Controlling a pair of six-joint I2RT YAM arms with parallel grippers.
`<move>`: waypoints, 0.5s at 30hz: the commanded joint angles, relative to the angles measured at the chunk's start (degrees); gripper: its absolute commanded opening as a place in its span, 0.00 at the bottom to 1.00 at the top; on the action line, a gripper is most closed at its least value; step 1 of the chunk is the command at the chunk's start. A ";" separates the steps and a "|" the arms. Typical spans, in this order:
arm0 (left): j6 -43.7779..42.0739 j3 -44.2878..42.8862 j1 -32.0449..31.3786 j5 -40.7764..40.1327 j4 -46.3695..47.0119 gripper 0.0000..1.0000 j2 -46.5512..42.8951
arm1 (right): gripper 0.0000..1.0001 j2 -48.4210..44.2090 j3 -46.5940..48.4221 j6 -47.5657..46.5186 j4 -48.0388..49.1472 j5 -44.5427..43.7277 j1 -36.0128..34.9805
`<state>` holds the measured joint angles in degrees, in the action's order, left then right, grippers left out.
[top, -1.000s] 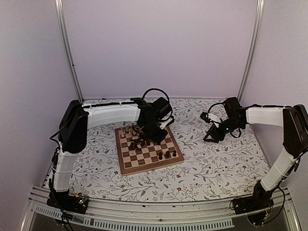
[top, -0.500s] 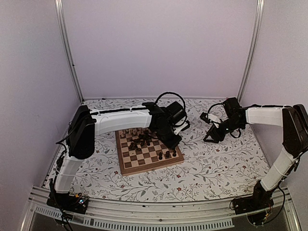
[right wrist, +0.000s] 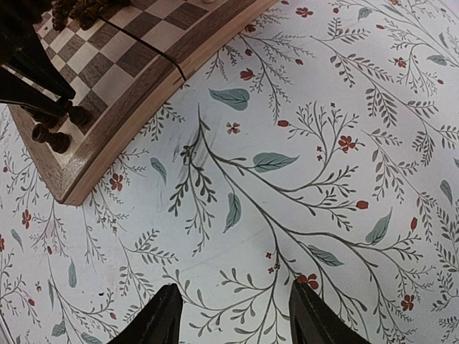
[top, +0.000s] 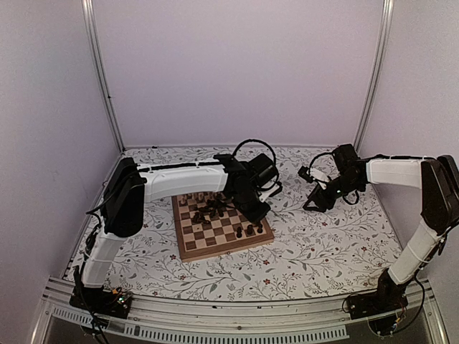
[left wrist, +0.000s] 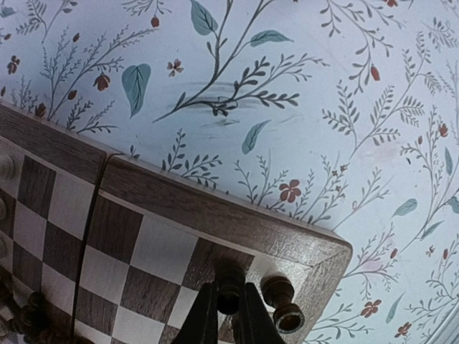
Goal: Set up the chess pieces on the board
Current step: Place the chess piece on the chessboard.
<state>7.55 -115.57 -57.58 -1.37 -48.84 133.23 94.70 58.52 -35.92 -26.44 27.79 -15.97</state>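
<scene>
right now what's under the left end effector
A dark chess piece is gripped in the left end effector, at the board corner, with a second dark piece beside it. What lies beneath the gripped piece is covered.

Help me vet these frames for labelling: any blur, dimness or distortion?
Top external: soft, violet-tinted, the chess pieces barely resolvable. Left wrist: sharp, though the board rim bows from lens distortion. Right wrist: crisp, evenly lit, no glare.

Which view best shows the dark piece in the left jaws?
Left wrist: the dark piece sits close up between the left jaws, near the board's corner. Right wrist shows that corner small and partly blocked; top external, only specks.
</scene>
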 commanded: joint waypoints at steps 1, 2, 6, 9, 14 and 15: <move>0.77 -1.59 0.00 -1.83 -0.72 0.11 1.40 | 0.54 0.58 1.13 -0.55 -0.64 0.51 -0.03; 1.01 -1.59 0.09 -2.26 -0.81 0.11 1.42 | 0.54 0.66 1.18 -0.55 -0.65 0.51 -0.05; 1.33 -1.52 0.09 -2.11 -0.86 0.13 1.51 | 0.54 0.80 1.23 -0.55 -0.73 0.59 -0.04; 1.33 -1.59 0.10 -1.48 -0.99 0.18 1.73 | 0.54 0.84 1.29 -0.55 -0.81 0.60 -0.08; 1.64 -1.66 0.03 -1.84 -1.24 0.32 0.96 | 0.54 0.84 1.32 -0.55 -0.89 0.64 -0.09; 1.72 -1.80 0.04 -2.37 -1.32 0.34 0.32 | 0.54 0.84 1.33 -0.55 -0.90 0.65 -0.09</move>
<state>8.84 -115.87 -57.58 -3.05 -49.28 134.32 94.72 58.54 -36.03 -26.59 27.79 -15.97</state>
